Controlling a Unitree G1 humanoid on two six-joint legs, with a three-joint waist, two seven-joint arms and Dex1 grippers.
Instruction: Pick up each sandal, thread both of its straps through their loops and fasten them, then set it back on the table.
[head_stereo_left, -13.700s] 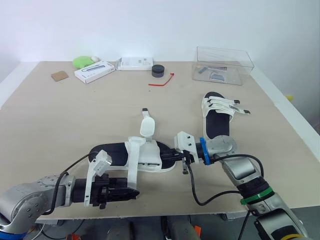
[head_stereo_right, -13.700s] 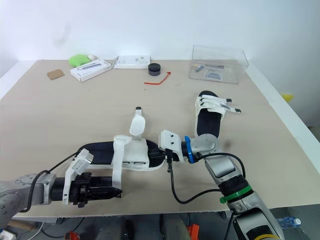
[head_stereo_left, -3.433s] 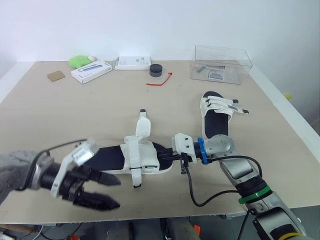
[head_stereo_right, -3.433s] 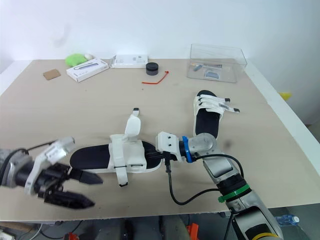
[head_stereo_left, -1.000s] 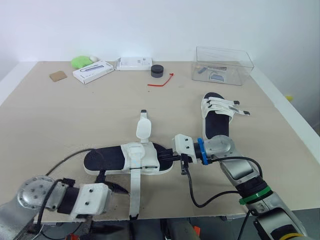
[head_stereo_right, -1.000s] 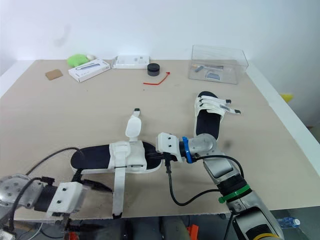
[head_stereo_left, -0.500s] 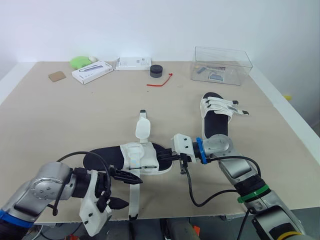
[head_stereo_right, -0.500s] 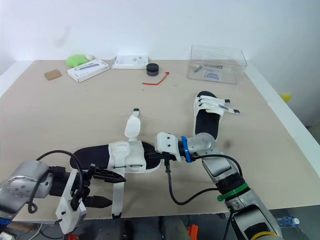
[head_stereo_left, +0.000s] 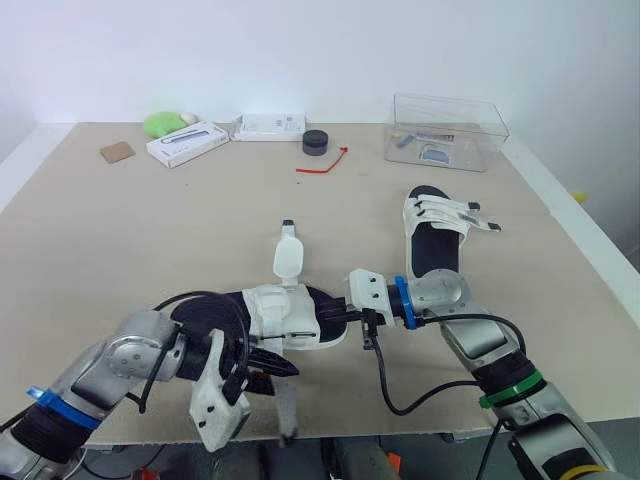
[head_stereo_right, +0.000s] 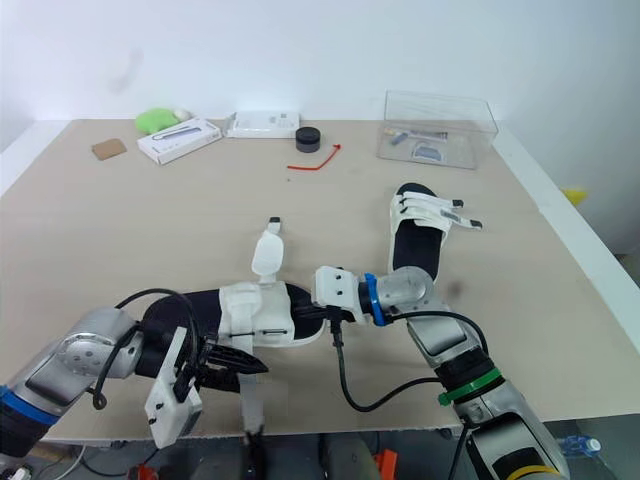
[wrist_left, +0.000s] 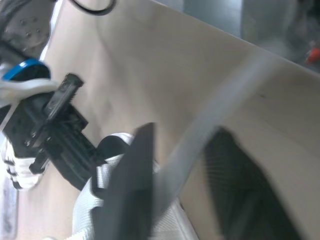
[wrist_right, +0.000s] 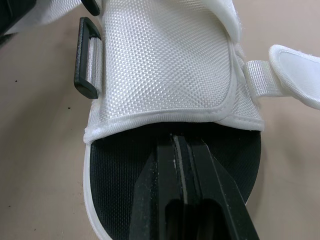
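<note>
Mid-threading, right claw (head_stereo_left: 332, 313) pinches the black-soled white sandal (head_stereo_left: 290, 315) at its toe; left claw (head_stereo_left: 275, 368), open astride its 6-o'clock white strap (head_stereo_right: 250, 408), should close next.

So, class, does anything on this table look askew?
Yes: the near sandal is unfastened. One long strap dangles over the table's front edge, and the other strap juts out on its far side.

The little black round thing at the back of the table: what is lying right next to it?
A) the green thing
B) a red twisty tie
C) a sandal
B: the red twisty tie lies just beside the little black round thing.
</note>
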